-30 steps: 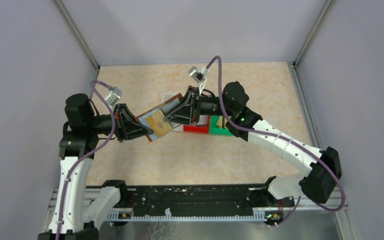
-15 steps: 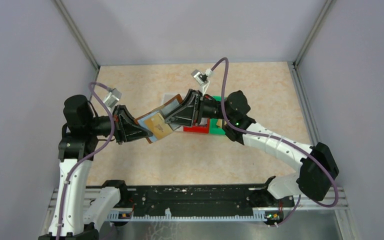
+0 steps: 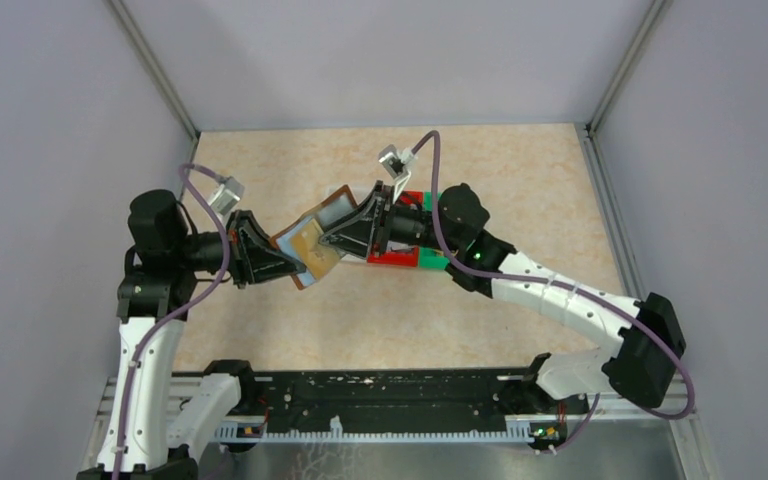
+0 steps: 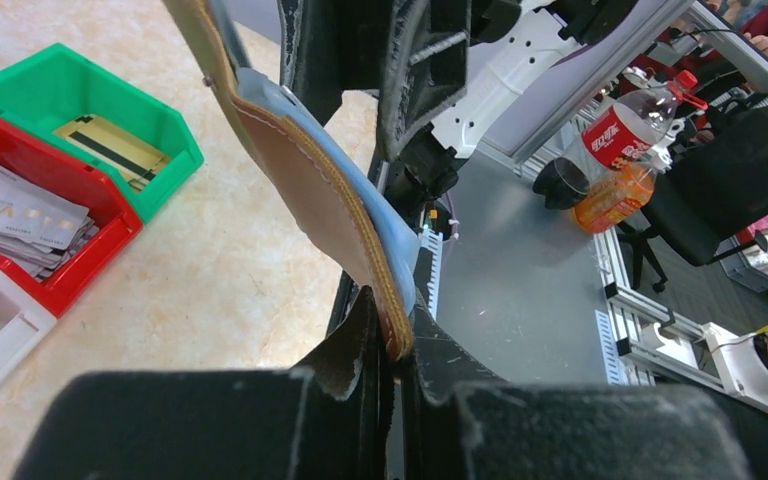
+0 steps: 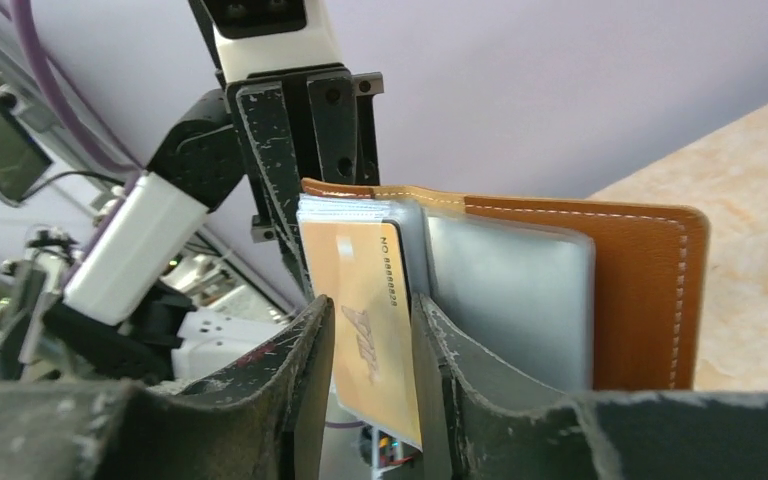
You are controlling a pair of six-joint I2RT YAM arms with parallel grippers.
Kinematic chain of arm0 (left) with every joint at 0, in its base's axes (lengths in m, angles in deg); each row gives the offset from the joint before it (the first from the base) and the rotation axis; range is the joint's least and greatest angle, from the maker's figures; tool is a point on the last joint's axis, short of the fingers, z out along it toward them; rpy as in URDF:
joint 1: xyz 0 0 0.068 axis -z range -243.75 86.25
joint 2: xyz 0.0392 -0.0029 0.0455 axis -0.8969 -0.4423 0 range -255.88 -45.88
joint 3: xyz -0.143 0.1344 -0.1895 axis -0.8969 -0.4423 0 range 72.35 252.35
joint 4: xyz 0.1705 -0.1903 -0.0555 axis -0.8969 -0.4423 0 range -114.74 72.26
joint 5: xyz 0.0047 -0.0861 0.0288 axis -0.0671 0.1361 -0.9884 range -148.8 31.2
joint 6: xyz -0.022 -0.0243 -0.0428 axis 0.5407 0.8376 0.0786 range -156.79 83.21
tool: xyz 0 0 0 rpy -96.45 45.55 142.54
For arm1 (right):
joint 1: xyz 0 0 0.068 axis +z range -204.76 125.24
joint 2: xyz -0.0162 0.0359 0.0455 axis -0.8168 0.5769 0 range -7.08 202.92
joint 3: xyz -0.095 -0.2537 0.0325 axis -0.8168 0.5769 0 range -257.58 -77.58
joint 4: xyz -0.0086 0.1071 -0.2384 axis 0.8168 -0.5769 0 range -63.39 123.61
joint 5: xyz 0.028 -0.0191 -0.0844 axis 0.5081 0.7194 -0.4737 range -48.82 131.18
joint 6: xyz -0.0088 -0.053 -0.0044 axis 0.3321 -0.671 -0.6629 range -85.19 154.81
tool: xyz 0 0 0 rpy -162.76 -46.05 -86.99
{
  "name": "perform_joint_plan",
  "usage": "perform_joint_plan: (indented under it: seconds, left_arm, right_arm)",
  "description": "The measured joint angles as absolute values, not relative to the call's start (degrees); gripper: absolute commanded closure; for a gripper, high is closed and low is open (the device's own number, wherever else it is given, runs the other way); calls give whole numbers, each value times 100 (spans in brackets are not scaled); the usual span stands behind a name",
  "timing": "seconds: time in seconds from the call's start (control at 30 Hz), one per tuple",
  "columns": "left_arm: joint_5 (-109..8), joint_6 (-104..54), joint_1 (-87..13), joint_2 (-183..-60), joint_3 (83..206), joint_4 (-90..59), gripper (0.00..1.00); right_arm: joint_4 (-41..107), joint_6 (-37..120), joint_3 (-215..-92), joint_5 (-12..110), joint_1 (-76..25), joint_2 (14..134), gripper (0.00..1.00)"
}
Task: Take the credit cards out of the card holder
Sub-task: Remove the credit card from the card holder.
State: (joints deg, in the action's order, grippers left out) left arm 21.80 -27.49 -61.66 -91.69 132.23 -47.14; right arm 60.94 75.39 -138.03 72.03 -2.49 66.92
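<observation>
**A:** Top external view first: open card holder point(image 3: 335, 212) up in the air over the table point(image 3: 520, 180), just left of the red bin point(image 4: 95, 265) and green bin point(image 4: 182, 152). Clamped at its near-left edge by the left gripper point(image 4: 392, 345), jaws nearly together on the leather.

**B:** Same from the left wrist: pinched right at the stitched rim, with very little leather between the pads. And on the right?

**A:** Between the fingers of the right gripper point(image 5: 372, 325): one gold card point(image 5: 365, 350), jaws open, not yet closed on it. Appears partly out of its clear sleeve point(image 5: 505, 290). Looks like lining up for the grip.

**B:** Some sorting already done, by the look of the bins: silvery cards point(image 4: 20, 210) in the red one, a second gold card point(image 4: 110, 148) in the green. More left in the holder?

**A:** Cannot tell. Only a stack of sleeve edges near the fold, nothing readable.

**B:** Worries from here?

**A:** Mainly that shallow hold on the left. With a tight sleeve and a hard pull, a real chance of dragging the holder out of the clamp and dropping everything onto the table. Also a chance of turning the sleeve inside out along with the card.

**B:** And the card itself?

**A:** Not yet held by the right gripper, and liable to pivot or slip if tugged at an angle to the pocket. Best drawn straight along the sleeve, slowly, then carried right, probably to the green bin, going by the colours.
</observation>
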Motion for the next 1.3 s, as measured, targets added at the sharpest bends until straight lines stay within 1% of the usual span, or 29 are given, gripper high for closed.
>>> perform_joint_plan:
  seconds: [0.03, 0.13, 0.33, 0.57, 0.63, 0.8, 0.97, 1.3]
  left_arm:
    - [2167, -2746, -6166, -9169, 13223, -4719, 100]
    - [2117, -2744, -6166, -9190, 13223, -4734, 100]
    - [2068, -2749, -6166, -9212, 13223, -4717, 100]
    - [2110, -2740, -6166, -9208, 13223, -4686, 100]
    - [2156, -2740, -6166, -9193, 13223, -4682, 100]
    - [2252, -2740, -6166, -9112, 13223, -4668, 100]
    - [2353, -2738, -6168, -9103, 13225, -4666, 100]
    - [2412, -2764, -6201, -9103, 13256, -4668, 100]
  right_arm:
    - [6009, 7432, -13803, 7089, -201, 6668, 58]
    - [5803, 7176, -13803, 6822, -96, 6611, 56]
    - [5270, 6872, -13803, 6506, -13, 6392, 57]
    - [5333, 6951, -13803, 6757, -15, 6401, 65]
    - [5447, 7054, -13803, 6877, -35, 6462, 69]
    - [5677, 7311, -13803, 7163, -92, 6591, 84]
    - [5674, 7388, -13803, 7238, -127, 6609, 100]
    - [5980, 7620, -13726, 7487, -206, 6582, 100]
